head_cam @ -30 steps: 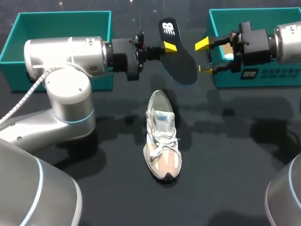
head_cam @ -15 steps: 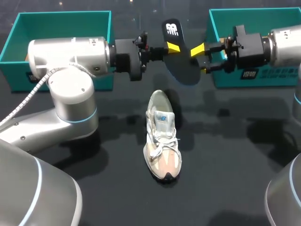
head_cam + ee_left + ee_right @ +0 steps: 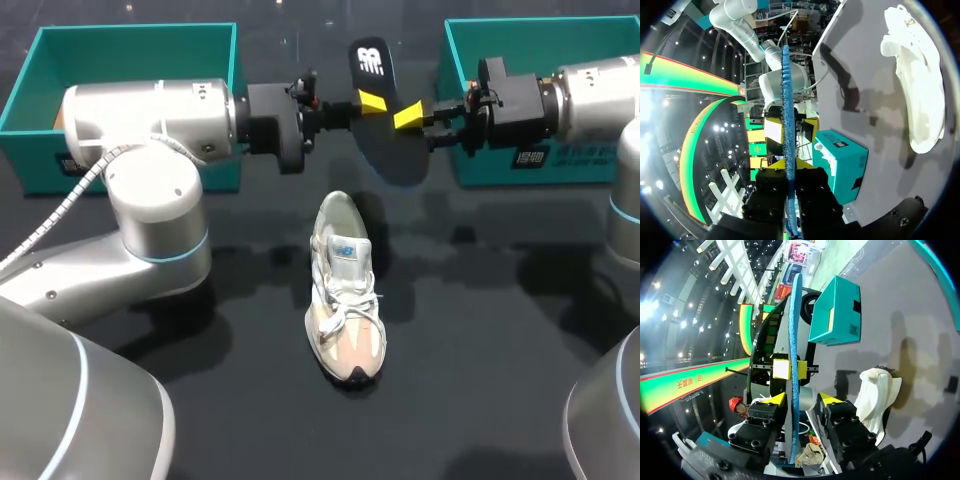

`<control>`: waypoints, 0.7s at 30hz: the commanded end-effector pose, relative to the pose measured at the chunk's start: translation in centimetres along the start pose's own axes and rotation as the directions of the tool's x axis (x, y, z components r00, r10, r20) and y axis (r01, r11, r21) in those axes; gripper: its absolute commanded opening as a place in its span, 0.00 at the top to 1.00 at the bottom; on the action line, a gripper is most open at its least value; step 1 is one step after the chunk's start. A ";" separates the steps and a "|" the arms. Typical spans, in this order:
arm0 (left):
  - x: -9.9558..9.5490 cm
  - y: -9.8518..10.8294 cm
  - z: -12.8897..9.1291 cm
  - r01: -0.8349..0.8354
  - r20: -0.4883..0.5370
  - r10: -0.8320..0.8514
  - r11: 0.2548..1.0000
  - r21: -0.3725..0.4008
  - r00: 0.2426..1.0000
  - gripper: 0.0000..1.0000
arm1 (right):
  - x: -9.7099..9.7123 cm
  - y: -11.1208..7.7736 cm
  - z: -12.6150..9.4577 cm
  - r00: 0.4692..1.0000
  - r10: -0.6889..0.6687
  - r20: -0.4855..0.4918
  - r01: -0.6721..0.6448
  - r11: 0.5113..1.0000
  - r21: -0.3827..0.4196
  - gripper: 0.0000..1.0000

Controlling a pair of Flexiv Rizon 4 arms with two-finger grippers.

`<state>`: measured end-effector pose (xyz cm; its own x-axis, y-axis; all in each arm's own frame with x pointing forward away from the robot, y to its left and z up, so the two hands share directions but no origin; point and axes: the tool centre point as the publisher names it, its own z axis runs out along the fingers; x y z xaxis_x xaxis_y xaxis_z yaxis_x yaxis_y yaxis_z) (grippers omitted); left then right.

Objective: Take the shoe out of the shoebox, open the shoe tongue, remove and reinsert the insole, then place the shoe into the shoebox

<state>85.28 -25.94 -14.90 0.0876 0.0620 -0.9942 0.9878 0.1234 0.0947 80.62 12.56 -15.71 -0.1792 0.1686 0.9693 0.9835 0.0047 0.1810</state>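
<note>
**Insole handover above the shoe: my right gripper arrives at the insole**

Change. A second ago my right gripper (image 3: 407,118) stood well apart from the insole (image 3: 390,150), fingers spread wide, over the rim of the right teal box (image 3: 540,25). It has since travelled toward the middle and narrowed, and its fingers now straddle the insole. My left gripper (image 3: 368,101) has barely shifted and stays clamped on the insole, which is held edge-on in the air, heel end up.

Tool state. In the right wrist view one yellow tip lies against the insole while the other stands just off it, so this gripper is not yet clamped. In the left wrist view the insole runs straight up from between closed fingers.

Task reading. The insole is out of the shoe (image 3: 345,290), which lies on the table (image 3: 500,330) below and near the held insole, toe toward me, laces loosened. I judge this a handover or regrasp before reinsertion; the return to the box is not yet begun. The left teal box (image 3: 130,40) stands beyond my left arm.

Markings. The insole carries a white logo at its heel. Both boxes bear small labels on their front walls, and the shoe has a blue tongue emblem. I leave all of these unread.
</note>
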 end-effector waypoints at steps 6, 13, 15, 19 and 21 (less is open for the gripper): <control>0.0 -0.2 0.3 -0.008 0.002 0.008 1.000 -0.006 1.000 1.00 | 0.0 0.0 0.7 1.000 0.017 -0.007 -0.017 1.000 0.015 0.77; 0.2 -0.3 0.4 -0.016 -0.004 0.016 1.000 -0.007 1.000 1.00 | 0.1 -0.4 0.8 0.999 0.033 -0.006 -0.032 0.999 0.014 0.83; 0.3 -0.3 0.4 -0.019 -0.007 0.019 1.000 -0.008 1.000 1.00 | 0.1 -0.4 0.8 0.999 0.032 -0.008 -0.032 0.999 0.016 0.82; 0.4 -0.2 0.4 -0.025 -0.011 0.024 1.000 -0.010 1.000 1.00 | 0.4 -0.5 1.1 1.000 0.020 -0.018 -0.020 0.999 0.025 0.75; 0.5 -0.2 0.4 -0.027 -0.012 0.027 1.000 -0.011 1.000 1.00 | 0.6 -0.5 1.2 1.000 0.017 -0.021 -0.017 0.999 0.030 0.69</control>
<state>85.15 -26.14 -15.37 0.1109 0.0754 -0.9910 0.9843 0.1298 0.1200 79.88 13.59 -15.43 -0.1620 0.1485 0.9755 0.9868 0.0281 0.1596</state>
